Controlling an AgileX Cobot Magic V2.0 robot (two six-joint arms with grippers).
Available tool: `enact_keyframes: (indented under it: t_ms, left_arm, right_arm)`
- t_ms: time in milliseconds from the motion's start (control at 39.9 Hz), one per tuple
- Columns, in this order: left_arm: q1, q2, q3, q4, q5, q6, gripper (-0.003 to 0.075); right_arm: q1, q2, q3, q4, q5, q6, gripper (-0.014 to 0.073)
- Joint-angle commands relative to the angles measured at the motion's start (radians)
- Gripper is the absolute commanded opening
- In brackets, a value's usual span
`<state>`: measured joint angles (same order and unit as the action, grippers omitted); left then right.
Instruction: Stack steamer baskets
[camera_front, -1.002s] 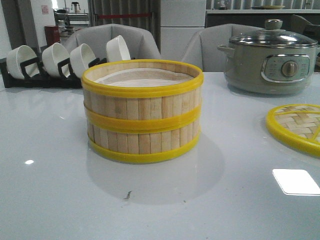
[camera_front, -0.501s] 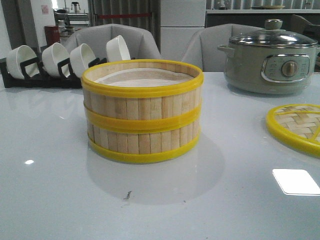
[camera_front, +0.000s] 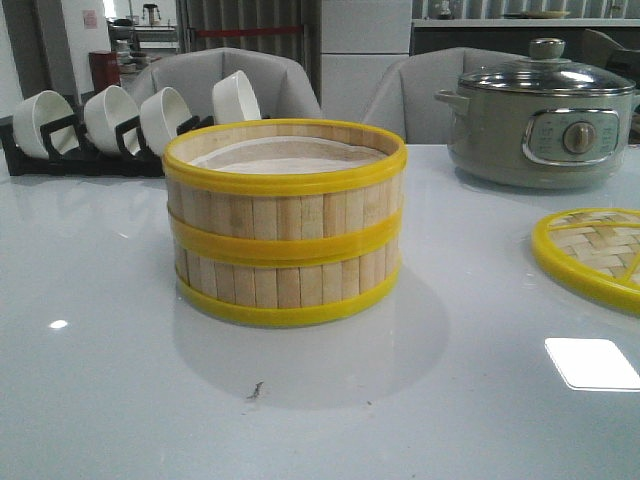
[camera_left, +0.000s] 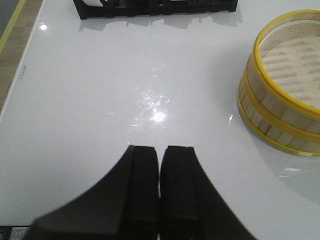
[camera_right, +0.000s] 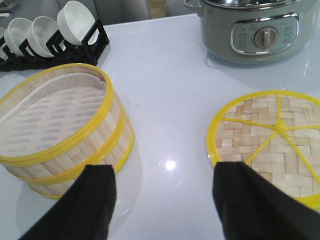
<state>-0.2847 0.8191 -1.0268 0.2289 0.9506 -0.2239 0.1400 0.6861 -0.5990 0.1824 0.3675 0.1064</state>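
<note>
Two steamer baskets (camera_front: 285, 220) stand one on top of the other at the table's middle, pale slat walls, yellow rims, whitish liner inside the upper one. The stack also shows in the left wrist view as the baskets (camera_left: 280, 95) and in the right wrist view as the baskets (camera_right: 60, 135). My left gripper (camera_left: 160, 150) is shut with nothing in it, over bare table apart from the stack. My right gripper (camera_right: 165, 172) is open and empty, between the stack and the woven lid. Neither gripper appears in the front view.
A flat woven bamboo lid (camera_front: 595, 255) with a yellow rim lies at the right. A grey electric pot (camera_front: 540, 110) with a glass lid stands at the back right. A black rack of white bowls (camera_front: 120, 125) stands at the back left. The white table (camera_front: 100, 380) is glossy.
</note>
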Motion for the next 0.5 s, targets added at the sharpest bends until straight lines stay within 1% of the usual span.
enact_keyframes:
  t_ms: [0, 226, 401, 476]
  left_arm:
    - [0.003, -0.006, -0.027, 0.014, -0.073, -0.011, 0.0091]
    - [0.003, -0.006, -0.027, 0.014, -0.073, -0.011, 0.0091]
    - [0.003, -0.006, -0.027, 0.014, -0.073, -0.011, 0.0091]
    - [0.003, -0.006, -0.027, 0.014, -0.073, -0.011, 0.0091]
  right_arm:
    - [0.0, 0.036, -0.039, 0.009, -0.097, -0.007, 0.0518]
    - [0.0, 0.129, -0.039, 0.009, -0.114, -0.007, 0.0518]
    - [0.0, 0.232, -0.039, 0.009, -0.179, -0.007, 0.0518]
    - [0.0, 0.284, -0.039, 0.009, -0.181, -0.007, 0.0518]
